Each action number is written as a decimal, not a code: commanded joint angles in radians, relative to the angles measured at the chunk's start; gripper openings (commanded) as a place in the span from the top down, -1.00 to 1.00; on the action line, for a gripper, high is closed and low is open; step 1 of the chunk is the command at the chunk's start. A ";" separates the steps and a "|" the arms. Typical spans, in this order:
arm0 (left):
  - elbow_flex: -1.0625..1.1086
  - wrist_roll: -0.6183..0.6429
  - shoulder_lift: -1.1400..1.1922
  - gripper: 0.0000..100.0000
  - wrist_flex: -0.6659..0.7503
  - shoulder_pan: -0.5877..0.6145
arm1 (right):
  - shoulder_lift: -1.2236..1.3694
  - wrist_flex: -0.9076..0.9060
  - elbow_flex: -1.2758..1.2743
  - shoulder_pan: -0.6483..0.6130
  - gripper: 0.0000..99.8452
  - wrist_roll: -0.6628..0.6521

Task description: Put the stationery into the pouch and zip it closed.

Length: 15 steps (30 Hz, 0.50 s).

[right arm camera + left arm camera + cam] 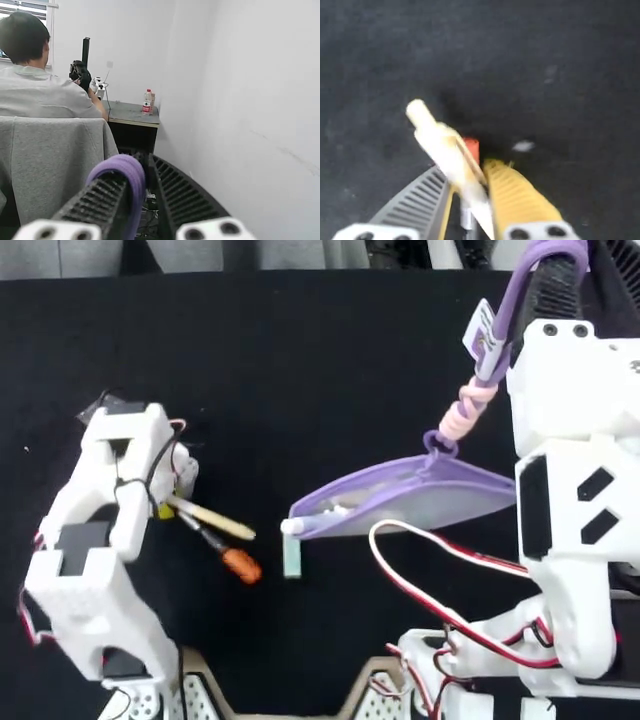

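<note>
Right arm (575, 500), the big white one closest in the overhead shot, is holding the bag up. The right fingers (142, 170) are clamped tight on the purple fabric strap (120, 175). That leaves the lilac zip pouch (420, 495) dangling above the black cloth desk (300, 360), tilted, with its open mouth facing the other arm. Something white (292, 527) pokes out at that mouth.

The left fingers (465, 167) are closing around a cream-coloured plastic pen (212, 519). A dark-shafted screwdriver with an orange handle (228, 555) looks pinched in the same grip. The two splay apart, both aimed roughly at the pouch but well apart from it. A small pale-green block (292, 558) lies on the desk just under the mouth.

Imo the step now is gripping those two and picking them up off the desk. I'd then line them up lengthwise with the opening and lead with the tips. The splay is the catch, since one could snag the lip while the other slides in. The pouch hangs free, so a hard shove will probably just swing it away; go slow and shallow. I wouldn't let go until most of each one is inside.
</note>
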State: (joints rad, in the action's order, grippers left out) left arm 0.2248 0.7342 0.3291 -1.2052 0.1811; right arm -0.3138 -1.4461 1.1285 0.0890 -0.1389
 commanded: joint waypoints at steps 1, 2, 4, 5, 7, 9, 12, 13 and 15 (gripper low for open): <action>-0.073 -0.103 0.023 0.94 -0.218 0.008 | -0.004 0.002 0.001 0.017 0.98 -0.006; -0.099 -0.109 0.023 0.94 -0.278 0.012 | -0.004 -0.002 0.004 0.017 0.98 -0.006; -0.154 -0.109 0.023 0.94 -0.373 0.015 | -0.004 -0.003 0.005 0.017 0.98 -0.006; -0.183 -0.109 0.023 0.94 -0.408 0.015 | -0.004 -0.003 0.005 0.014 0.98 -0.006; -0.246 -0.109 0.023 0.94 -0.463 0.015 | -0.004 -0.003 0.007 0.012 0.98 -0.006; -0.320 -0.109 0.023 0.94 -0.519 0.012 | -0.004 -0.003 0.007 0.012 0.98 -0.006; -0.456 -0.104 0.021 0.94 -0.557 0.004 | -0.004 -0.003 0.007 0.017 0.98 -0.006; -0.501 -0.103 0.014 0.94 -0.555 0.004 | -0.004 -0.003 0.007 0.017 0.98 -0.006; -0.587 -0.103 -0.015 0.94 -0.554 0.004 | -0.004 -0.003 0.007 0.017 0.98 -0.006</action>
State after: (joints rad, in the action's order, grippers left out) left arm -0.1680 0.6345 0.3705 -1.7392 0.1872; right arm -0.3138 -1.4477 1.1285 0.0890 -0.1389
